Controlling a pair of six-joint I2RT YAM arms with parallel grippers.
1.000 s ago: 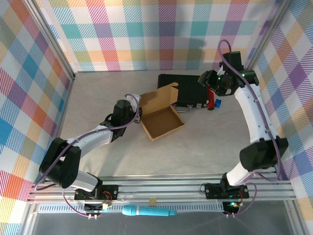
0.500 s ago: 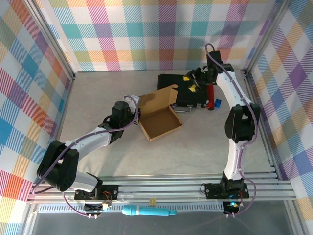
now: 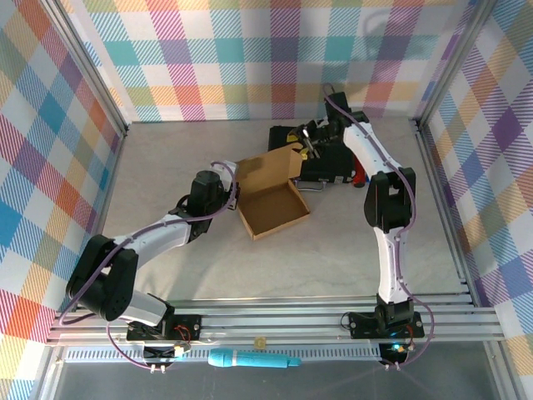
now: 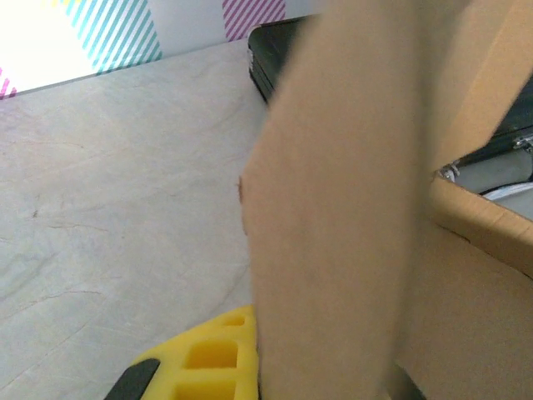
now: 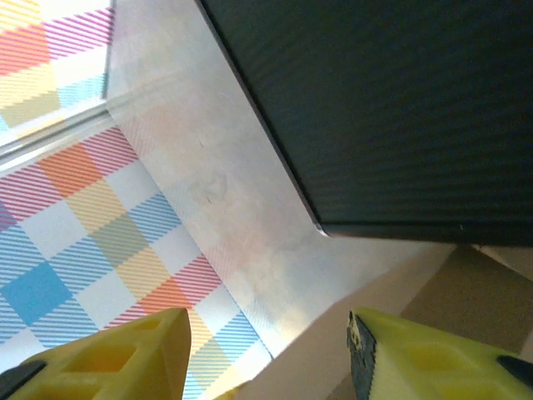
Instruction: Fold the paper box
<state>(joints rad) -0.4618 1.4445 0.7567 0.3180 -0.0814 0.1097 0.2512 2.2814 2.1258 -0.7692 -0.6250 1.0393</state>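
Observation:
The paper box (image 3: 275, 208) is a shallow brown cardboard tray in the middle of the table, its lid flap (image 3: 271, 167) standing up at the back. My left gripper (image 3: 236, 193) is shut on the box's left wall. In the left wrist view the cardboard (image 4: 333, 208) runs down beside one yellow finger (image 4: 200, 358). My right gripper (image 3: 304, 143) hovers at the flap's upper right corner, over the black case (image 3: 329, 154). In the right wrist view this right gripper (image 5: 266, 358) is open, and the cardboard edge (image 5: 391, 333) lies low between its fingers.
The black case (image 5: 400, 108) lies behind the box, touching the raised flap. A red object (image 3: 359, 176) sits at the case's right end. Plaid walls enclose the table on three sides. A blue tool (image 3: 254, 360) lies on the near rail.
My right arm swung left from the case's right end to the raised flap's corner, and its jaws narrowed somewhat. My left gripper kept its hold on the box wall.

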